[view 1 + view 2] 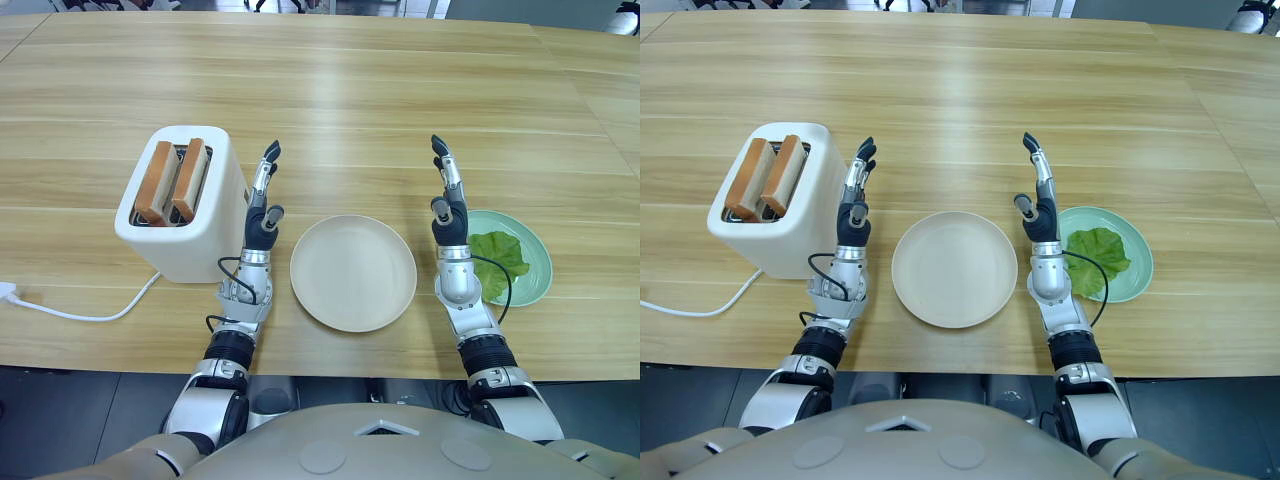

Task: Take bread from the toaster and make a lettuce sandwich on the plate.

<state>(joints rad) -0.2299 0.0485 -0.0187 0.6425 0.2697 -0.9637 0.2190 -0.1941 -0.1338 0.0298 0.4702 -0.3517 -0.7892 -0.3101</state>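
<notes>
Brown bread (172,182) stands in the toaster (200,250), just left of the open left robot hand (263,210); the right robot hand (449,200) is open too. Best pinch one slice's top and lift straight up.

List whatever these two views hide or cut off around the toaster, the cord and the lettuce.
- Bread slices: lower parts hidden inside the toaster slots, both views.
- Cord: far end cut off by the left edge, right eye view.
- Lettuce and green plate: left part hidden behind the right hand and its wrist, both views.
</notes>
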